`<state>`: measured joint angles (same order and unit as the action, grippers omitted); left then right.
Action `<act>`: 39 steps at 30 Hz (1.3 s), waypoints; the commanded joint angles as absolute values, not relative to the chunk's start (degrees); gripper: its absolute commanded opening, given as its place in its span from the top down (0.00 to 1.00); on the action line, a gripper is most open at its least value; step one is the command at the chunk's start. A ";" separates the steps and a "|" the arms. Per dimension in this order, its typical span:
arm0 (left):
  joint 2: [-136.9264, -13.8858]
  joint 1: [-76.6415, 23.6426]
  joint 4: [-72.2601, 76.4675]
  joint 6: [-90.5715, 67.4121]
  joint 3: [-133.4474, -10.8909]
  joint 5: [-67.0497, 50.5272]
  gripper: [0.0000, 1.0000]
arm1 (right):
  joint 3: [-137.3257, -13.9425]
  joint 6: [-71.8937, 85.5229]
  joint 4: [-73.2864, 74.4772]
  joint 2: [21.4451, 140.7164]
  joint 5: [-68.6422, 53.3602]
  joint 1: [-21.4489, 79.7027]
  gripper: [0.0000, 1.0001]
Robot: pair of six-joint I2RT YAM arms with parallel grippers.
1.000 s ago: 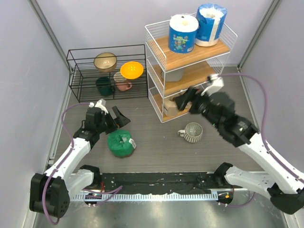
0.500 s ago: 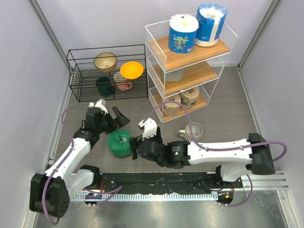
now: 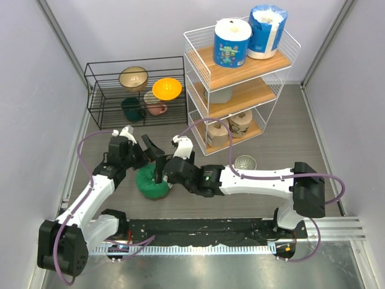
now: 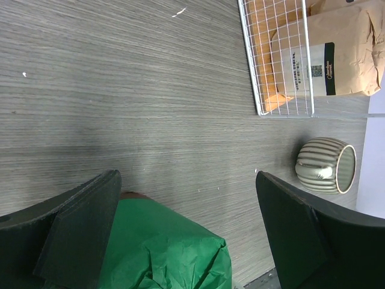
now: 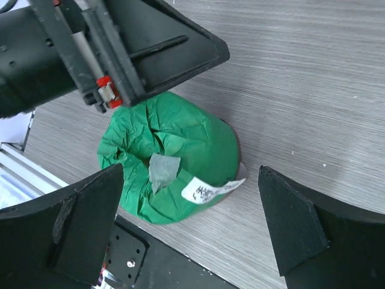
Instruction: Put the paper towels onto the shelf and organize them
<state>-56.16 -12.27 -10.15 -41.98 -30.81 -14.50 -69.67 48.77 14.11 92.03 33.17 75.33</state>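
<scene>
The green paper towel roll [image 3: 150,183] lies on the table, also in the left wrist view [image 4: 162,247] and the right wrist view [image 5: 168,153]. My left gripper [image 3: 147,154] is open just behind it, its jaws not around the roll. My right gripper [image 3: 161,171] is open above the roll [image 5: 191,186], not touching it. The shelf [image 3: 207,75] holds two blue-wrapped white rolls [image 3: 231,42] on top, a grey roll [image 3: 220,95] in the middle and two tan rolls [image 3: 218,133] at the bottom.
A ribbed mug [image 3: 245,162] sits on the table in front of the shelf, partly under the right arm; it stands upright. A low black wire rack [image 3: 135,90] with bowls stands at the back left.
My right arm has swung from the shelf's bottom tier down and left to hover over the green roll. The left arm has not moved.
</scene>
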 commanded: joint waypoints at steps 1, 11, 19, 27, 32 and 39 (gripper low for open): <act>-55.81 -12.48 -9.05 -42.01 -31.73 -14.85 0.00 | -69.96 50.98 10.02 94.04 28.04 74.44 0.00; -55.99 -12.39 -8.79 -42.19 -31.64 -15.03 0.00 | -72.60 51.15 11.51 99.66 24.69 74.18 0.00; -56.07 -12.48 -8.70 -42.19 -31.55 -15.29 0.00 | -71.98 53.61 11.43 101.69 25.75 73.92 0.01; -55.90 -12.48 -8.53 -42.28 -31.46 -15.29 0.00 | -70.76 54.93 10.38 101.78 25.58 73.48 0.01; -55.90 -12.48 -8.52 -42.28 -31.46 -15.47 0.00 | -68.65 54.76 7.65 98.18 26.37 73.48 0.01; -55.99 -12.39 -8.35 -42.28 -31.46 -15.64 0.00 | -68.82 54.23 7.21 96.24 27.33 73.39 0.01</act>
<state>-56.27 -12.27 -10.09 -42.00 -30.81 -14.55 -68.45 54.17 9.08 99.46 25.15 73.67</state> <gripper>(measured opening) 0.996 0.991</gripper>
